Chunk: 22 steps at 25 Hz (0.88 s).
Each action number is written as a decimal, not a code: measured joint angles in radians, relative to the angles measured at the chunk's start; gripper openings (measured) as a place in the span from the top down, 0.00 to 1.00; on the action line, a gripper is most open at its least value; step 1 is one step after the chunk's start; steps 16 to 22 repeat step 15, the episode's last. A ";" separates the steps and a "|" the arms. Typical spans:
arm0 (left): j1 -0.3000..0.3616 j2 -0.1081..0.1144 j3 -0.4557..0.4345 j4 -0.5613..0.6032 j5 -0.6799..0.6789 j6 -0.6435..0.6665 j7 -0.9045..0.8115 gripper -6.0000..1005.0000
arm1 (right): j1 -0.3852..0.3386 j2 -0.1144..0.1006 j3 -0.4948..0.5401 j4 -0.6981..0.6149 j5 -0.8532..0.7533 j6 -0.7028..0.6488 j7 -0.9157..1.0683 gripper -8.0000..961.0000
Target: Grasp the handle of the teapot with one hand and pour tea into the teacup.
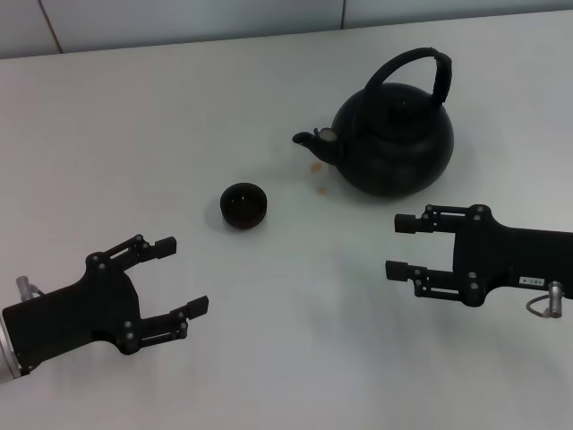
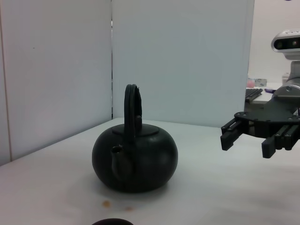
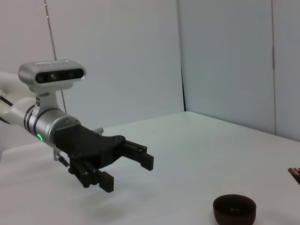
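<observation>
Black on the white table [image 1: 179, 107]: one teapot [image 1: 394, 143], one teacup [image 1: 243, 205], two released pincers, left pincer [image 1: 186, 276] and right pincer [image 1: 399, 245].

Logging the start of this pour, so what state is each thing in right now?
teapot: upright on the table, lid on, ungrasped.
handle: raised upright, free.
teacup: upright, apart from the teapot, beyond its spout.
left gripper: open, holding nothing.
right gripper: open, holding nothing, near the teapot.
</observation>
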<state>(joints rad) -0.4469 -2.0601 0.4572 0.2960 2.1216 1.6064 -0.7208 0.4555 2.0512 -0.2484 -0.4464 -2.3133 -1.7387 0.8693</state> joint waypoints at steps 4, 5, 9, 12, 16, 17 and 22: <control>-0.003 0.000 0.000 0.000 0.000 -0.001 -0.002 0.14 | 0.001 0.001 -0.004 0.003 0.000 0.010 0.000 0.34; -0.003 0.000 0.000 0.000 0.000 -0.001 -0.002 0.14 | 0.001 0.001 -0.007 0.004 0.000 0.012 0.000 0.34; -0.004 0.000 0.000 0.000 0.000 -0.001 -0.003 0.14 | 0.002 0.001 -0.021 0.005 0.000 0.019 0.001 0.34; -0.004 0.000 0.000 0.000 0.000 -0.001 -0.003 0.14 | 0.003 0.002 -0.024 0.005 0.000 0.025 0.003 0.34; -0.004 0.000 0.000 0.000 0.000 -0.002 -0.003 0.14 | 0.005 0.003 -0.025 0.005 0.000 0.026 0.003 0.34; -0.004 0.000 0.000 0.000 0.000 -0.002 -0.003 0.14 | 0.005 0.003 -0.025 0.005 0.000 0.026 0.003 0.34; -0.004 0.000 0.000 0.000 0.000 -0.002 -0.003 0.14 | 0.005 0.003 -0.025 0.005 0.000 0.026 0.003 0.34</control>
